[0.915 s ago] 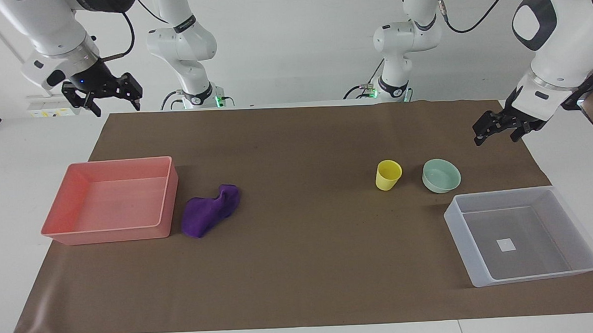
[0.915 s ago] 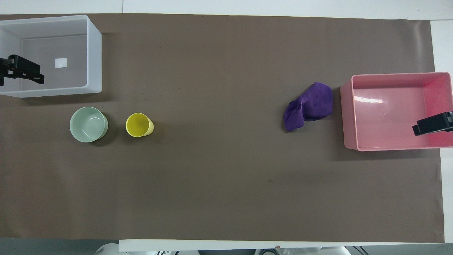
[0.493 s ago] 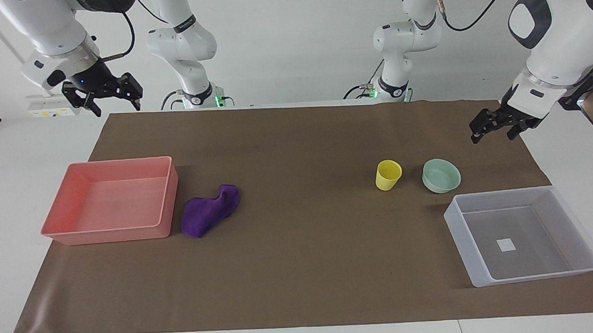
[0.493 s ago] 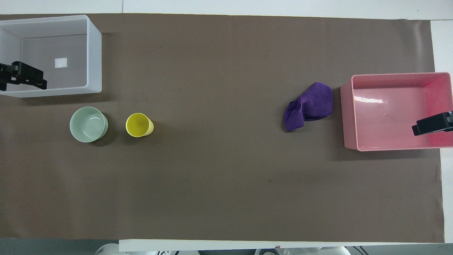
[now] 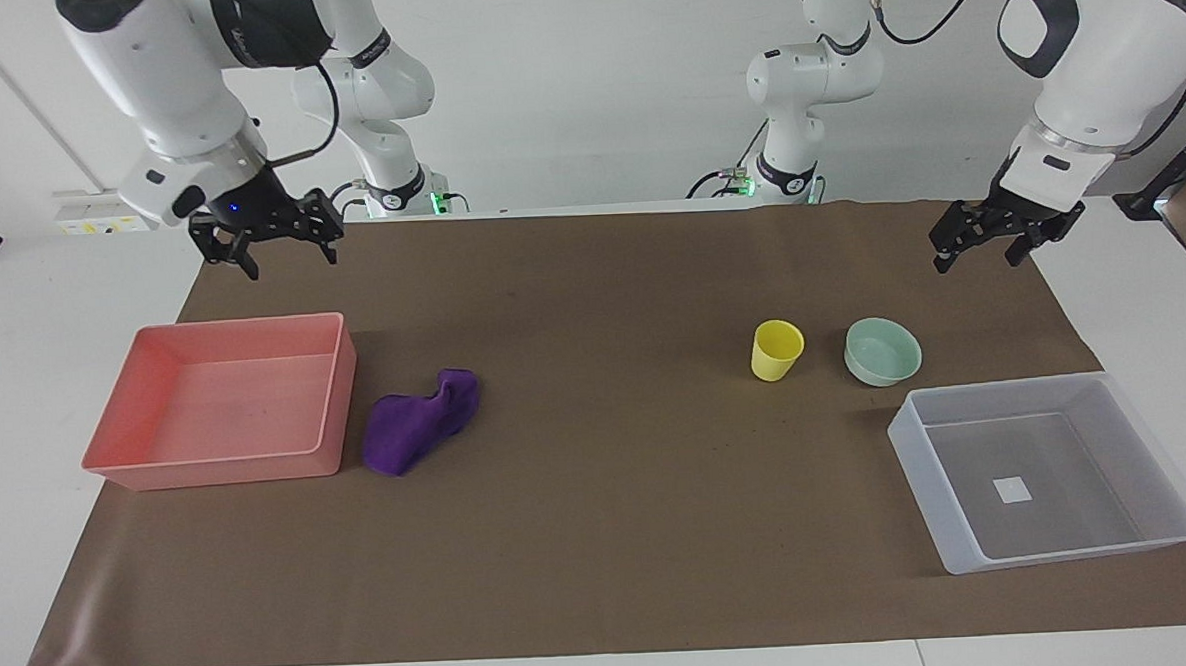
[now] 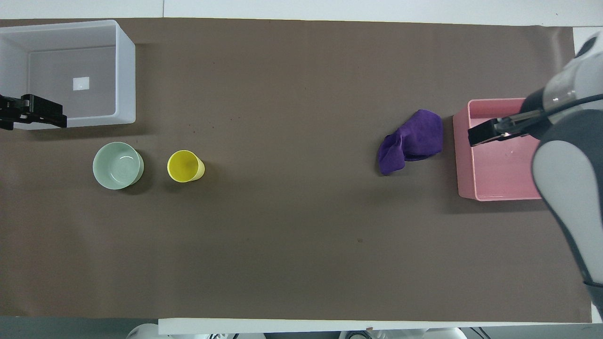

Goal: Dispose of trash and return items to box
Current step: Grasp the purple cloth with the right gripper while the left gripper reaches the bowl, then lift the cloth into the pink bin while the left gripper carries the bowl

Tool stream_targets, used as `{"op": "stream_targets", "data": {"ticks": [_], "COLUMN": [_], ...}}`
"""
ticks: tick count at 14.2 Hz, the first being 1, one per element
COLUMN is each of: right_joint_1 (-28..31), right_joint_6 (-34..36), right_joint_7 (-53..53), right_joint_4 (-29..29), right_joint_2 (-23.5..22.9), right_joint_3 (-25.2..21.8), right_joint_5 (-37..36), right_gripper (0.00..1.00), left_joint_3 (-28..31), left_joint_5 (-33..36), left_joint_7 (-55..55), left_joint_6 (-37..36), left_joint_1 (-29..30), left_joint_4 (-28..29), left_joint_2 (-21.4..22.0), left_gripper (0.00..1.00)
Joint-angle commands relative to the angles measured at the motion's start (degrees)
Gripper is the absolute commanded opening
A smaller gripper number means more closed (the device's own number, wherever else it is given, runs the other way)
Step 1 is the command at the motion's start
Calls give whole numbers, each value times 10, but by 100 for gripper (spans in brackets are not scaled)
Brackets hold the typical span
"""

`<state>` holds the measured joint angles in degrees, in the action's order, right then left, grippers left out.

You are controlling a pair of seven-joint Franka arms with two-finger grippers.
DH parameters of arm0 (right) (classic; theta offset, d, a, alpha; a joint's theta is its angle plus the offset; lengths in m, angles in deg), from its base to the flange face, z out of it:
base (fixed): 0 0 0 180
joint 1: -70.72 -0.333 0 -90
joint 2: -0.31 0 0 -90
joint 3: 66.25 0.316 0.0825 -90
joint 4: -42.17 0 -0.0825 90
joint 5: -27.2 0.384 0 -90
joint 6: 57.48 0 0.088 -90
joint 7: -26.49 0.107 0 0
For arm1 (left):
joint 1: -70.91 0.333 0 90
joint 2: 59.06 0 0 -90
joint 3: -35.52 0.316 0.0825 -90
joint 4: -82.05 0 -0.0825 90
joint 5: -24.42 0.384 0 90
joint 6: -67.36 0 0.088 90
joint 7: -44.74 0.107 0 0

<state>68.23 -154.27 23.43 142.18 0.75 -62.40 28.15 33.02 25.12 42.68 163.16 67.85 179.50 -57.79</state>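
Note:
The purple cloth wad [image 5: 420, 421] lies on the brown mat beside the pink tray; it also shows in the overhead view [image 6: 414, 139]. The yellow cup [image 5: 777, 350] stands upright beside the mint-green bowl [image 5: 882, 351]; both also show in the overhead view, cup [image 6: 185, 166] and bowl [image 6: 118, 165]. The grey-white bin [image 5: 996, 387] with its white label sits empty, farther from the robots than the bowl. My left gripper [image 5: 978, 254] hangs open and empty over the mat's corner near the bowl. My right gripper [image 5: 292, 260] hangs open and empty over the mat by the pink tray.
The pink tray [image 5: 335, 394] is empty, at the right arm's end of the mat. In the overhead view my right arm's forearm [image 6: 565, 155] covers part of the tray [image 6: 464, 160]. The brown mat [image 5: 610, 492] covers most of the table.
My right arm has swung in toward the table's middle, and its gripper now hangs over the mat near the tray. My left gripper has drifted slightly toward the robots.

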Motion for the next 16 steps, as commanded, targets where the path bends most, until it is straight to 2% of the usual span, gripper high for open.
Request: {"op": "stream_targets", "data": {"ticks": [1, 3, 4, 5, 6, 7, 9, 11, 14, 15, 16], "right_joint_1": [-34, -37, -45, -54, -53, -53, -65, -68, -69, -68, -67], "right_joint_6": [-72, -96, -103, -137, -203, -233, -268, -309, -351, -352, -347], "right_joint_7": [64, 63, 63, 63, 63, 68, 77, 80, 83, 78, 75], "right_joint_4": [25, 34, 44, 81, 125, 135, 138, 177, 189, 197, 197], "right_joint_2": [-48, -64, -68, -72, -70, -69, -94, -104, -129, -131, -131], "right_joint_3": [0, 0, 1, 0, 0, 0, 0, 0, 0, 0, 0], "right_joint_5": [4, 2, 1, -4, -4, -4, -4, -4, -4, -4, -4], "right_gripper": [100, 100, 100, 100, 100, 100, 100, 100, 99, 94, 77], "left_joint_3": [5, 5, 5, 6, 6, 6, 7, 6, 5, 5, 4], "left_joint_5": [7, 7, 7, 7, 7, 7, 7, 7, 7, 7, 7], "left_joint_7": [-17, -31, -31, -31, -28, -28, -33, -31, -34, -35, -35], "left_joint_6": [76, 165, 193, 211, 224, 256, 341, 360, 381, 401, 408], "left_joint_1": [-12, -8, -3, 4, 21, 42, 48, 77, 77, 75, 73], "left_joint_4": [119, 193, 210, 230, 255, 290, 356, 376, 406, 413, 419], "left_joint_2": [41, 43, 37, 32, 34, 39, 39, 31, 19, 14, 14], "left_gripper": [100, 100, 100, 100, 100, 100, 100, 100, 100, 100, 100]}}
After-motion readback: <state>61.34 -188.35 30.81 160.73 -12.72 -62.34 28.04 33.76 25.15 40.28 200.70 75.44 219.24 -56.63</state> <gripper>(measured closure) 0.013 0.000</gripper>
